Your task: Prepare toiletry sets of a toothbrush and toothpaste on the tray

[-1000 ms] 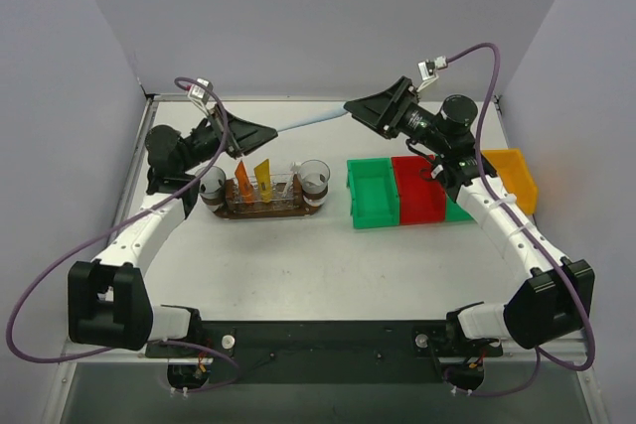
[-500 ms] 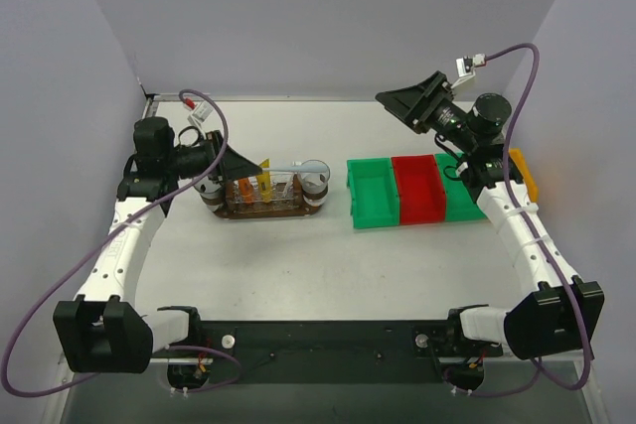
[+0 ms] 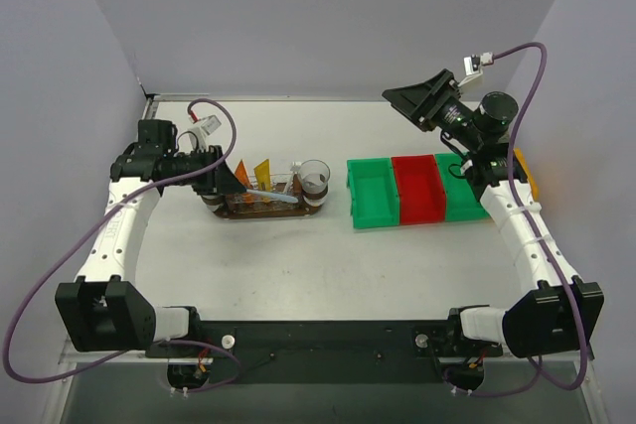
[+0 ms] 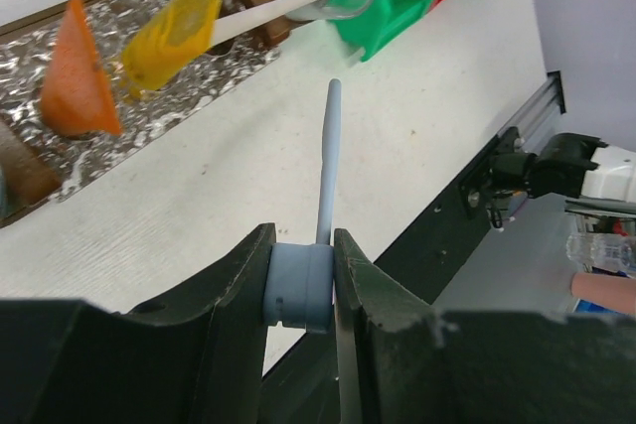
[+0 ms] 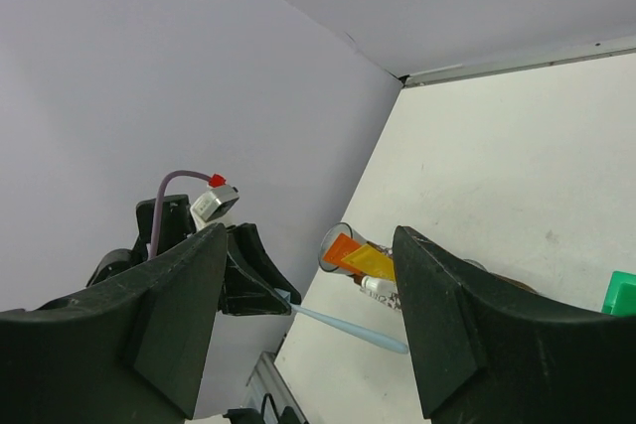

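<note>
Pale counter (image 3: 298, 265), grey walls. Tray (image 3: 268, 213) left of centre on counter, carrying orange toothpaste tube (image 3: 241, 174), yellower tube (image 3: 262, 170), white toothbrush (image 4: 298, 2), clear cup (image 3: 315, 178) at right end. Pale blue toothbrush (image 4: 328, 156) clamped by head end in left pincer (image 4: 301, 245), shaft pointing right above tray's near edge. Right pincer (image 5: 310, 245) raised over far right of counter, fingers spread wide, nothing between. Green bin (image 3: 373, 196), red bin (image 3: 417, 191) right of tray.

Pale flat surface (image 3: 298, 275): dark brown wooden oval tray (image 3: 260, 212) left of centre.
- On the tray: clear round plastic cup (image 3: 314, 177) at right end; orange and yellow flat toothpaste tubes (image 3: 242, 175) upright to the cup's left.
- Pale blue slim plastic toothbrush (image 3: 270, 196) above the tray's near side.
- Right of the tray, side by side: green plastic bin (image 3: 373, 193), then red plastic bin (image 3: 417, 189).
</note>
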{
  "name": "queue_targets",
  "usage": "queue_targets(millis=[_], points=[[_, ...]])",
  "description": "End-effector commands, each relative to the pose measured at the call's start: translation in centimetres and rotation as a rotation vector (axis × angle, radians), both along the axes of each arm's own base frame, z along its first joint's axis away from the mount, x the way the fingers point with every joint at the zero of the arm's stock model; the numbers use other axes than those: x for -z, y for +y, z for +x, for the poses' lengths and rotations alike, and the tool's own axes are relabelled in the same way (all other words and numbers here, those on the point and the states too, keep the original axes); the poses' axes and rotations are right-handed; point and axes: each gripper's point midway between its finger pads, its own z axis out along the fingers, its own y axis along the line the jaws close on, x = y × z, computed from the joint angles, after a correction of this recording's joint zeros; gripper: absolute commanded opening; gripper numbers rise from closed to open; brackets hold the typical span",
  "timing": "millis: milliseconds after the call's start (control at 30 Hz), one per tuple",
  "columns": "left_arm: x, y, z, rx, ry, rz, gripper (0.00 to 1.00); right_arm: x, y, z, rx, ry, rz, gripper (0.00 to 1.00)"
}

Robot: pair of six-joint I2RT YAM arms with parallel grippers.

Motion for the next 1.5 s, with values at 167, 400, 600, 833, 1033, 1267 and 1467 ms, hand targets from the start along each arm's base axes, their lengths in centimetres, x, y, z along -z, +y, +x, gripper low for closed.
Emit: queue_targets(millis=[167,400,600,833,1033,1267,1467], points=[[0.1,2.8,2.8,-0.059,-0.086,0.131,0.00,-2.8,-0.2,0.8,-0.002,-0.100,0.026,0.62],[0.1,2.8,4.4,-0.064,-0.108,0.121,0.00,-2.7,-0.1,1.8,-0.004,-0.093,0.028,0.62],[0.4,2.6,5.2,-0.061,-0.105,0.100,0.00,-2.4,0.1,2.6,-0.005,-0.079,0.036,0.62],[0.9,2.5,5.6,-0.077,-0.088,0.082,0.00,-2.1,0.2,3.5,-0.007,-0.068,0.041,0.62],[1.0,2.2,6.0,-0.083,-0.098,0.055,0.00,-1.8,0.2,4.1,-0.007,-0.057,0.050,0.62],[1.3,2.2,6.2,-0.083,-0.089,0.051,0.00,-1.6,0.3,4.7,-0.008,-0.049,0.057,0.61],[1.2,2.4,6.0,-0.068,-0.087,0.081,0.00,-1.6,0.4,5.1,-0.009,-0.042,0.062,0.61]])
